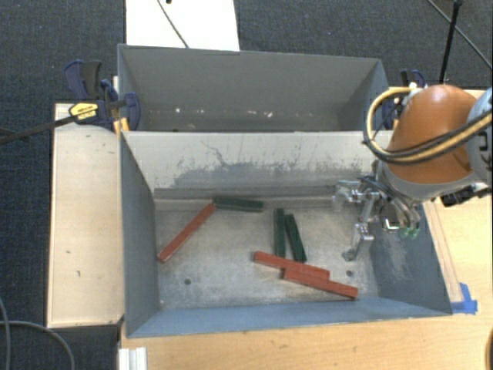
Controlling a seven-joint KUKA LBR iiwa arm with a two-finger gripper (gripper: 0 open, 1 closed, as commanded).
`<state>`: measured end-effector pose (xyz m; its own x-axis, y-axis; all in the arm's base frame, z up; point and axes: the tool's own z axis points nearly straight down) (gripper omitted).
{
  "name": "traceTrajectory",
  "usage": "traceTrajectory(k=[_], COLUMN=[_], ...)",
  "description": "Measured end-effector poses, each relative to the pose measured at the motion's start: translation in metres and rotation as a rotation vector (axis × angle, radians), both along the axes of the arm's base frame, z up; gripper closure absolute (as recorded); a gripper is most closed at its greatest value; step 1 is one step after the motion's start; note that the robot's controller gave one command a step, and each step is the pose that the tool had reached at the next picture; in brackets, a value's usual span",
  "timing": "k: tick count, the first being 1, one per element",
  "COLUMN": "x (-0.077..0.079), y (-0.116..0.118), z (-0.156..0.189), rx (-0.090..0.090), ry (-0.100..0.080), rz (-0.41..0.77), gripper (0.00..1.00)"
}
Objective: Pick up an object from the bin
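Grey bin (139,206), nothing lifted yet: my gripper (362,241) hangs low by the right wall, open or closed I cannot tell, near the right end of the red bar (308,276) at the front edge, green sticks (294,237) alongside, the pick still to make.

The grey bin (231,160) has a few loose bars on its floor: a long red bar (185,233) lying aslant at the left, its upper end near a dark green bar (239,204) along the back wall. Two more dark green bars (286,236) lie side by side in the middle. Just in front of them are what look like two overlapped red bars (304,274). The gripper (356,251), under the arm's orange cover (431,133), hangs low at the bin's right, near that red pair's right end.
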<state>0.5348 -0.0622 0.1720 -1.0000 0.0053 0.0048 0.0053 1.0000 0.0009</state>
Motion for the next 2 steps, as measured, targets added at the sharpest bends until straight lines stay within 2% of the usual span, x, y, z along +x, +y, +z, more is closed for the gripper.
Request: traceTrajectory(k=[1, 2], x=[0.006, 0.055], y=[-0.034, -0.044], z=[-0.103, 0.004], rx=[0.002, -0.002], ry=[-0.003, -0.012], rz=[0.432, 0.788], gripper=[0.0, 0.0])
